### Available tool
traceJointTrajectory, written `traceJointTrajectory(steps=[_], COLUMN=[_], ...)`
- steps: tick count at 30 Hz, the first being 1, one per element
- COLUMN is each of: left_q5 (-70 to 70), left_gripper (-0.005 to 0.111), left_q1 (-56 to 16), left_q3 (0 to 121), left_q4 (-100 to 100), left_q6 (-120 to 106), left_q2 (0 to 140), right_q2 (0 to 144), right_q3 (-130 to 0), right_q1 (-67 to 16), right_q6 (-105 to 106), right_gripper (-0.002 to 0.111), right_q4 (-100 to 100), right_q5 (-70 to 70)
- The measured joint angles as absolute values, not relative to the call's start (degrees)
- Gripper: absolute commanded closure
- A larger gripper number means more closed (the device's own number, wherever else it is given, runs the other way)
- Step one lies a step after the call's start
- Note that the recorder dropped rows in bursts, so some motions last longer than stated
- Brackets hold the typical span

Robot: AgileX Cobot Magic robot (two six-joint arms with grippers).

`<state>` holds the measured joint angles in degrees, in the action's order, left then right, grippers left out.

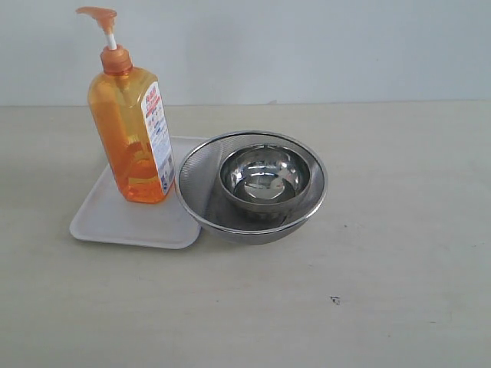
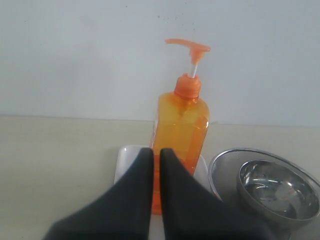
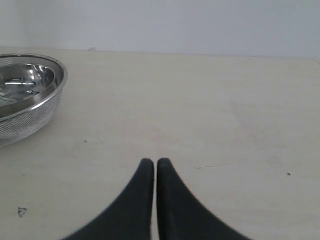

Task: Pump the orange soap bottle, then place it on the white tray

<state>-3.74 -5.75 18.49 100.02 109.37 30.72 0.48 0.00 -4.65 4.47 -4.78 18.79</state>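
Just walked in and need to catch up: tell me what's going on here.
Nothing is being handled right now. The orange soap bottle stands upright on the white tray. Both arms are clear of it: the left gripper, shut and empty, points toward the bottle, and the right gripper, also shut, hangs over bare table. A mesh strainer with a steel bowl inside sits beside the tray.

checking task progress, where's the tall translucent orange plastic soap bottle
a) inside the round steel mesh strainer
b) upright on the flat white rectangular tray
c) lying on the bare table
b, the orange soap bottle stands upright on the white tray, beside the mesh strainer
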Motion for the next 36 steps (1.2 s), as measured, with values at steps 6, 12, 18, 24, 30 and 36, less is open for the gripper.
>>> traceJointTrajectory(steps=[6, 12, 18, 24, 30, 36], left_q5=[-3.74, -3.74, -3.74, -3.74, -3.74, -3.74], left_gripper=[0.102, 0.102, 0.102, 0.102, 0.102, 0.102], left_q1=[-5.75, -5.75, -5.75, -5.75, -5.75, -5.75], left_q3=[18.49, 18.49, 18.49, 18.49, 18.49, 18.49], left_q4=[100.02, 100.02, 100.02, 100.02, 100.02, 100.02], left_q6=[109.37, 109.37, 109.37, 109.37, 109.37, 109.37], left_q2=[30.72, 30.72, 30.72, 30.72, 30.72, 30.72], right_q2=[0.35, 0.35, 0.35, 0.35, 0.35, 0.35], right_q3=[0.0, 0.0, 0.0, 0.0, 0.0, 0.0], right_q1=[-4.65, -4.65, -4.65, -4.04, -4.04, -4.04], right_q6=[3.13, 1.47, 1.42, 1.42, 1.42, 1.42], right_gripper=[0.108, 0.108, 0.108, 0.108, 0.108, 0.108], right_q4=[-4.67, -4.67, -4.67, -4.67, -4.55, -4.55], right_q5=[19.03, 19.03, 19.1, 19.1, 19.15, 19.28])
